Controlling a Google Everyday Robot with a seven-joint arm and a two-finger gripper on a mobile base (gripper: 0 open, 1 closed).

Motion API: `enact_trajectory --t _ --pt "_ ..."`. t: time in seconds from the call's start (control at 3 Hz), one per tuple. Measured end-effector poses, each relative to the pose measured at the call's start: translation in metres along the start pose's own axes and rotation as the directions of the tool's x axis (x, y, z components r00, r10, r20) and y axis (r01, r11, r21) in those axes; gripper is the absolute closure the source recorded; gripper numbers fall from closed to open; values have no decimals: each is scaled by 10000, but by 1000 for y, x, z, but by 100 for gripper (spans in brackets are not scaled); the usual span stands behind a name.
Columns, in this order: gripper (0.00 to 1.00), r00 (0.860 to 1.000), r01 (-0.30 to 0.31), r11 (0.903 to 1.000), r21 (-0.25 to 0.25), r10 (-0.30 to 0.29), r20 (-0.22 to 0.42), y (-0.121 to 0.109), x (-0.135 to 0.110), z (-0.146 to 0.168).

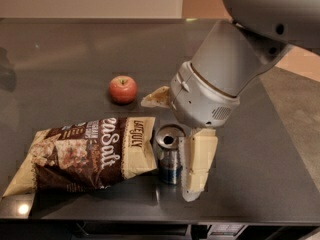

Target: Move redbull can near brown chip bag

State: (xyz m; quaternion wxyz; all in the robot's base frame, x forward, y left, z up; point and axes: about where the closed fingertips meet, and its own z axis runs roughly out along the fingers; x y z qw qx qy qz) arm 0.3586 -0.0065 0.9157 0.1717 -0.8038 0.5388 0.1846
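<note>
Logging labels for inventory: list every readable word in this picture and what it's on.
"Salt": white lettering on the brown chip bag.
"LATE JULY": tan band at bag's right end.
Smaller bag print: too blurred.
redbull can: nothing legible.
gripper, jaws open, over the can: no markings.

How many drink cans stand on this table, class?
1. The redbull can stands upright near the front edge of the table, close beside the brown chip bag. The tool hangs open around it. Another could be hidden behind the arm.
</note>
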Motion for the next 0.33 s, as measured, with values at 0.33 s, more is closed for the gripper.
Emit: enact_trajectory --t 0.33 --pt "0 10000 1 10000 2 -1 -1 0 0 0"
